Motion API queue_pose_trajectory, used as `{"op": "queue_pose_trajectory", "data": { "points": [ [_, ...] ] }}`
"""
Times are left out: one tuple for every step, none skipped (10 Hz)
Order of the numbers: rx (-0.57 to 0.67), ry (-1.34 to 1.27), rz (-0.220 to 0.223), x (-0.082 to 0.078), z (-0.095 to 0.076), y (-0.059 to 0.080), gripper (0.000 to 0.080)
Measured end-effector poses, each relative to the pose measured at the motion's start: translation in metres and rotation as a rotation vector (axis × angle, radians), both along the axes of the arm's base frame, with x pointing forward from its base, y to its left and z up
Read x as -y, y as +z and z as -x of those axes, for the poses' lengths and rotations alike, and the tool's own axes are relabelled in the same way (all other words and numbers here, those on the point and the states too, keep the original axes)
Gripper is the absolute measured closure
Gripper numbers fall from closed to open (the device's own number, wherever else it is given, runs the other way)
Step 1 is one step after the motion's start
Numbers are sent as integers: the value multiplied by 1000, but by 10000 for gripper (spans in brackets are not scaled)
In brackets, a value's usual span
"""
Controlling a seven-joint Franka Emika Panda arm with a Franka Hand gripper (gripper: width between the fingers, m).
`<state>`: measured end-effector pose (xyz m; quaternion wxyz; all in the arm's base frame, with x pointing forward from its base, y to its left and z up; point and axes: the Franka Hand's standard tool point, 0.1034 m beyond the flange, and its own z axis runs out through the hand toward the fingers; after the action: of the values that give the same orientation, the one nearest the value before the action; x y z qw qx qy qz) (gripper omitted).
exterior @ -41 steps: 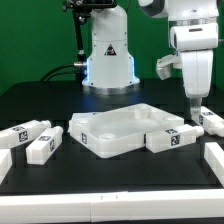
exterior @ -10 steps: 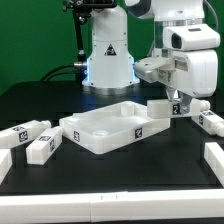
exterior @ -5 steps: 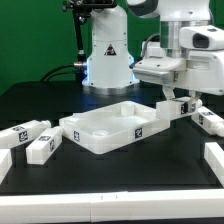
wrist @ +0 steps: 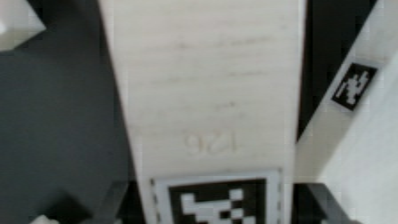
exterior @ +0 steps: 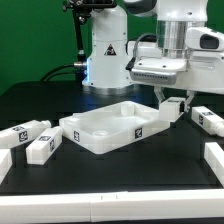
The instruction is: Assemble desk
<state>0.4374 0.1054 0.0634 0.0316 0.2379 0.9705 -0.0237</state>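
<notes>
The leg-fitting step looks to be in hand. Right of centre in the exterior view, the claw point(exterior: 173, 102) hangs just off the table point(exterior: 150, 180). Its fingers are clamped on a chunky white leg point(exterior: 171, 111), at the far right corner of the desk top point(exterior: 95, 141). In the wrist view that leg point(wrist: 199, 90) runs as a long pale bar between the two dark pads, with a black-and-white tag at the end nearest the camera, so I read the grip as firm and centred.

The desk top lies flat in the middle of the exterior frame, rim upward like a shallow tray, and no leg stands in it yet. Two loose legs point(exterior: 25, 132) lie side by side at the exterior view's left edge, one with its end right by the top's left corner. Another spare leg point(exterior: 207, 120) lies at the right edge, just beyond the claw.

From here I cannot tell whether the held leg touches the corner or only hovers beside it. The next move, I'd judge, calls for shifting the leg a little, still lying level, and then letting it go. The top may slide if pushed from the side.
</notes>
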Motion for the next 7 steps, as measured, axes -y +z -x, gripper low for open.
{"op": "queue_pose_trajectory", "data": {
  "points": [
    [-17,65,27,-18,11,-1,515],
    [-31,163,28,-39,25,-1,515],
    [-38,239,28,-39,27,-1,515],
    [-40,246,29,-37,26,-2,515],
    [-41,243,29,-36,26,-2,515],
    [-41,236,28,-36,26,-3,515],
    [-45,213,27,-37,29,-6,515]
  ]
}}
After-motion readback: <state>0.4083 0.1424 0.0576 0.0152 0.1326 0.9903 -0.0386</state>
